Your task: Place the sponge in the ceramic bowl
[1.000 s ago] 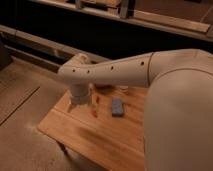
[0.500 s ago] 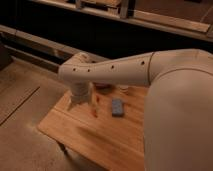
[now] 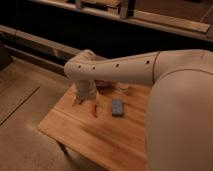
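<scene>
Pincer (image 3: 79, 101) hangs over matt, grained wooden table (image 3: 100, 136).

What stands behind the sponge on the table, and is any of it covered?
Behind the sponge stands a white cup, its top covered by the arm. Left of it in view, the ceramic bowl is mostly hidden. The gripper hangs left of the sponge, over the table.

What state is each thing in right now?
gripper: open, empty, well above the table, left of the sponge.
sponge: flat on the table, free, not in the ceramic bowl.
ceramic bowl: behind the arm, mostly hidden; contents unseen.
white cup: upright behind the sponge.
small red item: lying between gripper and sponge.
</scene>
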You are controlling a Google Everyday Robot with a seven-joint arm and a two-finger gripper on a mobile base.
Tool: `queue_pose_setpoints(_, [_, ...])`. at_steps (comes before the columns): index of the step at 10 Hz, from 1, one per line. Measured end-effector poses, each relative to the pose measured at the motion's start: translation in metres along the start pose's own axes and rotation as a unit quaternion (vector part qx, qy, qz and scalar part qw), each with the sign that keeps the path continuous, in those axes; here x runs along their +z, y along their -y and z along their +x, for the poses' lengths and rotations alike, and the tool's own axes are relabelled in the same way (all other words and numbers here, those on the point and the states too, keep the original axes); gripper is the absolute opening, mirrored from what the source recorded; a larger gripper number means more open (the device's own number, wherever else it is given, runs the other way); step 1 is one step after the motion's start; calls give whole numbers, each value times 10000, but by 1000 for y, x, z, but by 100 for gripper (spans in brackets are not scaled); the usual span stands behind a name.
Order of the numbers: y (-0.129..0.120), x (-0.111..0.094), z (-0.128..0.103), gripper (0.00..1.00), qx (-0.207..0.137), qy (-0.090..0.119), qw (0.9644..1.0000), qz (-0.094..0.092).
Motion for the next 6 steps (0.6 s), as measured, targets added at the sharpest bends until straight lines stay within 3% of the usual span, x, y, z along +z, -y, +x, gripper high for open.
queue_pose_setpoints(4, [43,-7,-14,80,364,70,9993,71])
queue_pose_setpoints(6, [73,-5,-20,80,622,7,9980,101])
